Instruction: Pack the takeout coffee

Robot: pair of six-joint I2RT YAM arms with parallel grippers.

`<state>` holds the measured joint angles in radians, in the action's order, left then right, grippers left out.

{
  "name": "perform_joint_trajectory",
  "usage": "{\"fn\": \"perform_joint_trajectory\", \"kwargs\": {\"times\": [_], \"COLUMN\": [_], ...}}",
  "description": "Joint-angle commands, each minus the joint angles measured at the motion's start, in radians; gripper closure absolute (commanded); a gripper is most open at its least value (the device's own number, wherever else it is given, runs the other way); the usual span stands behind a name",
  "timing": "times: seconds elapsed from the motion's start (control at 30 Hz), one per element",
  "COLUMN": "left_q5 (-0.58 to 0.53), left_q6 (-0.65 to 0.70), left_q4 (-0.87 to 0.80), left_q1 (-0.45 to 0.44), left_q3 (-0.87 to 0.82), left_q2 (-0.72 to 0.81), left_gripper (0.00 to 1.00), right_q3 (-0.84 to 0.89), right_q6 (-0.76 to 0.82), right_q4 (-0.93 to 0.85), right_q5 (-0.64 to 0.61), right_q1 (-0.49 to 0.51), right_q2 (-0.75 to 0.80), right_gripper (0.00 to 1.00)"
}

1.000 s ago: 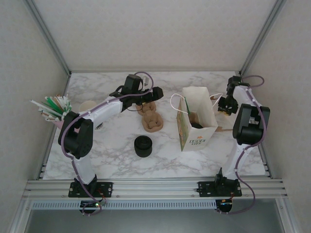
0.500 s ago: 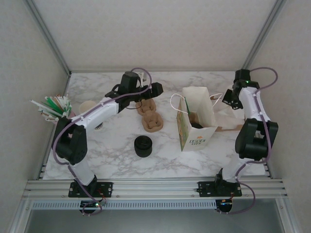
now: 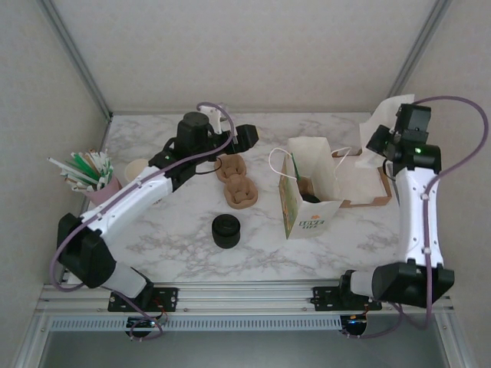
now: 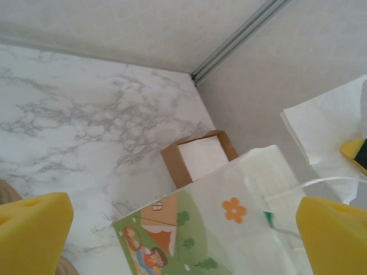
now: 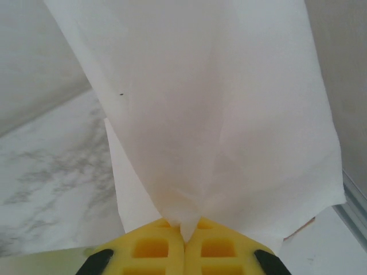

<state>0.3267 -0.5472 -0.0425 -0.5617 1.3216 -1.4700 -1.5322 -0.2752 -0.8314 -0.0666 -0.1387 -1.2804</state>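
Right pincer [image 5: 184,245] is found pressed together on the lower edge of a white napkin [image 5: 200,114], which is held up off the table [image 3: 176,230] at the far right, above a brown napkin box [image 3: 367,192]. Left pincer [image 4: 183,235] is seen with its yellow pads [image 4: 31,229] set wide apart and nothing between them; it is positioned at the rear centre of the table, pointed toward the printed paper bag [image 3: 307,218]. The bag is observed standing upright and open-topped, right of centre. A dark lidded shape inside it is taken to be the takeout coffee [image 3: 310,197], though its detail is too small to confirm. A squat stack of black lids [image 3: 225,230] is noted on the table left of the bag, with a brown pulp cup carrier [image 3: 238,188] just behind it. Straws [image 3: 80,167] are recorded in a holder at the left edge.
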Motion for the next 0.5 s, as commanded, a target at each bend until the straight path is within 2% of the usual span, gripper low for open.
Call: {"fn": "perform_joint_trajectory", "kwargs": {"times": [0.0, 0.23, 0.47], "left_q5": [-0.067, -0.109, -0.094], "left_q6": [0.026, 0.018, -0.009], "left_q4": [0.005, -0.01, -0.028], "left_q1": [-0.027, -0.067, -0.084], "left_q3": [-0.018, -0.054, -0.08], "left_q2": [0.097, 0.235, 0.314], "left_gripper": [0.0, 0.0, 0.0], "right_q3": [-0.063, -0.161, -0.227], "right_q6": [0.009, -0.006, -0.11], "right_q4": [-0.024, -0.049, -0.039], "right_q5": [0.083, 0.258, 0.616], "right_q1": [0.007, 0.007, 0.008], "right_q2": [0.077, 0.181, 0.2], "right_gripper": [1.0, 1.0, 1.0]}}
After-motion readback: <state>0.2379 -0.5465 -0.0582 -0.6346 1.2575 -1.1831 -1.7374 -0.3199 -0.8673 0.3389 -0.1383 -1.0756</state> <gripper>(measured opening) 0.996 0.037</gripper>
